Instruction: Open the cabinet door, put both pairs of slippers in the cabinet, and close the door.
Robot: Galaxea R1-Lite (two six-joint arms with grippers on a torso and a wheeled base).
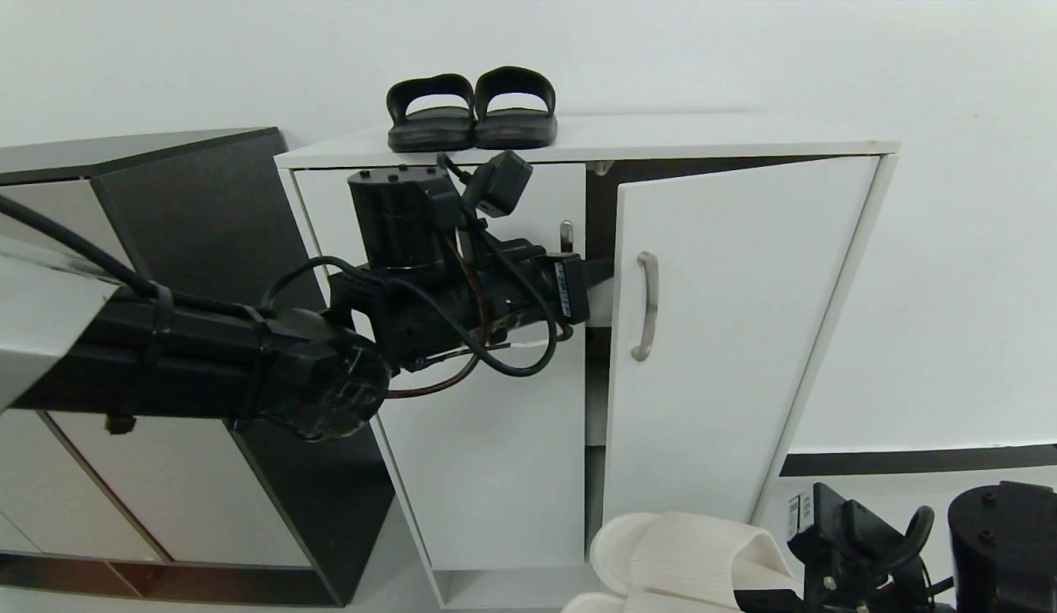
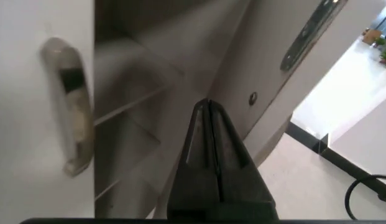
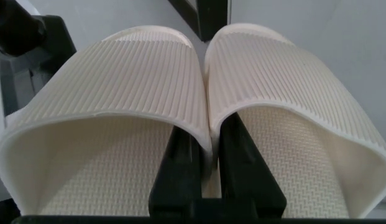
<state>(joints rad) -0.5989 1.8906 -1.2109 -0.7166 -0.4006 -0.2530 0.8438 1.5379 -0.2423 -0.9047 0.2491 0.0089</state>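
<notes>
The white cabinet (image 1: pixel 715 136) has its right door (image 1: pixel 732 340) ajar and its left door (image 1: pixel 485 443) closed. My left gripper (image 1: pixel 605 272) is shut, and its tips (image 2: pixel 208 112) point into the dark gap between the doors, between the two handles (image 2: pixel 71 124) (image 2: pixel 311 31). Shelves (image 2: pixel 130 102) show inside. A black pair of slippers (image 1: pixel 471 111) stands on the cabinet top. Low in front of the right door, my right gripper (image 1: pixel 754 596) is shut on the inner edges of a white pair of slippers (image 1: pixel 681 558) (image 3: pixel 143 81), which it holds side by side.
A black cabinet (image 1: pixel 204 213) stands against the white one's left side. A white wall with a dark baseboard strip (image 1: pixel 920 460) runs to the right. Light floor (image 2: pixel 304 180) lies below the ajar door.
</notes>
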